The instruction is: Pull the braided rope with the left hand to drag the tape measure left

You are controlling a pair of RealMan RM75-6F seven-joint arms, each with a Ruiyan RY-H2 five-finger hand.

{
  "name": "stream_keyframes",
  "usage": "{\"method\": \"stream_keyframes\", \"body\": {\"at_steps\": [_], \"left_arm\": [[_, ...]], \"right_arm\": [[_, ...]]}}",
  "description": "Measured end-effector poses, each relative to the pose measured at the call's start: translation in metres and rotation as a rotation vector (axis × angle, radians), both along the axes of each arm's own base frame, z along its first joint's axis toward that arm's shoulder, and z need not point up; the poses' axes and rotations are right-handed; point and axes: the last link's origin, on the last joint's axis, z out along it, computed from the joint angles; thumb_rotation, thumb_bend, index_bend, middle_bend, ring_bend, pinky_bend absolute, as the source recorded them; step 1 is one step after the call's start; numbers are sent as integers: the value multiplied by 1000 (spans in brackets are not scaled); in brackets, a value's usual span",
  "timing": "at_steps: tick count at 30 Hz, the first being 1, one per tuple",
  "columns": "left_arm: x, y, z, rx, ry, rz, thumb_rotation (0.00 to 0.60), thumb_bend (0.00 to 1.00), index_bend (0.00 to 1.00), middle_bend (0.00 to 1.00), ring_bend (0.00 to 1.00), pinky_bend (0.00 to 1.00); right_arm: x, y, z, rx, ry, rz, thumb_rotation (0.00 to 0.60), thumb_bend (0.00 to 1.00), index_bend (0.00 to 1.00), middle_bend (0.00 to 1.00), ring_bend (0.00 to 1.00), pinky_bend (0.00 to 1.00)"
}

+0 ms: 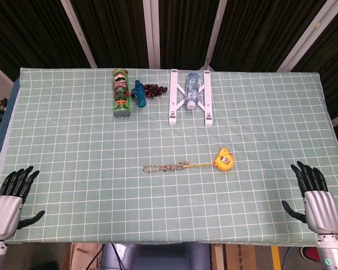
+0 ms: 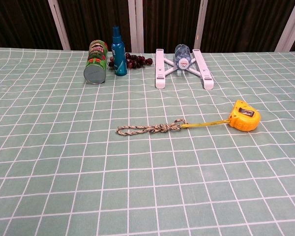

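The left hand [image 1: 5, 205] sits at the near left corner of the tabletop [image 1: 67, 146], well left of the braided rope [image 1: 165, 167], fingers spread apart and holding nothing; its wrist is cut off by the lower frame edge. The chest view shows neither hand.

The braided rope lies flat near the tabletop centre, running left to right. Its right end meets a thin yellow tape blade that leads into the tape measure [image 1: 223, 159], which rests just right of the rope (the join is too small to make out, though a knot shows in the chest view).

Behind the rope, at the far edge, stand from left to right: a green can [image 1: 120, 94] lying on its side, a blue spray bottle [image 1: 139, 93] upright, a bunch of dark grapes [image 1: 154, 89] partly hidden behind the bottle, and a white stand [image 1: 190, 100] with a clear water bottle [image 1: 192, 87] lying between its rails.

The right hand [image 1: 312, 198] sits at the near right corner, well right of the rope, fingers spread and empty; its forearm is cut off below.
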Motion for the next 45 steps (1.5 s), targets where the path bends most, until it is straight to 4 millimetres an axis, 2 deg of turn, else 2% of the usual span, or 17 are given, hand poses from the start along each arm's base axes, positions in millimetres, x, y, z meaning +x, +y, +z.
{"method": "stream_keyframes", "body": {"at_steps": [6,10,13,18,24,27,34,40,45], "left_arm": [[7,5,-2,-18,11,-20,600,0,0,0,0,0],[21,16,-5,-29,25,-60,600,12,1,0,0,0],[33,26,-7,-37,25,-84,600,39,46,0,0,0],[56,54,-12,-58,30,-105,600,74,114,0,0,0],[91,102,-24,-69,64,-140,600,123,211,0,0,0],[108,121,-34,-81,65,-149,600,133,291,0,0,0],[148,151,-74,-142,48,-149,600,169,345,0,0,0],[178,163,-114,-191,42,-151,600,223,383,0,0,0],[195,169,-143,-226,41,-131,600,271,417,1,0,0]], "right_arm": [[-1,-1,0,0,-14,-10,600,269,0,0,0,0],[-1,-1,-1,4,-26,-12,600,270,0,0,0,0],[-1,-2,-1,5,-33,-15,600,269,0,0,0,0],[-2,-3,-2,11,-53,-31,600,268,0,0,0,0],[-2,-5,-3,15,-68,-42,600,269,0,0,0,0],[-4,-6,-2,15,-77,-52,600,269,0,0,0,0],[-5,-8,-2,19,-96,-70,600,269,0,0,0,0],[-5,-8,-2,22,-107,-76,600,269,0,0,0,0],[-7,-9,-1,22,-114,-85,600,270,0,0,0,0]]}}
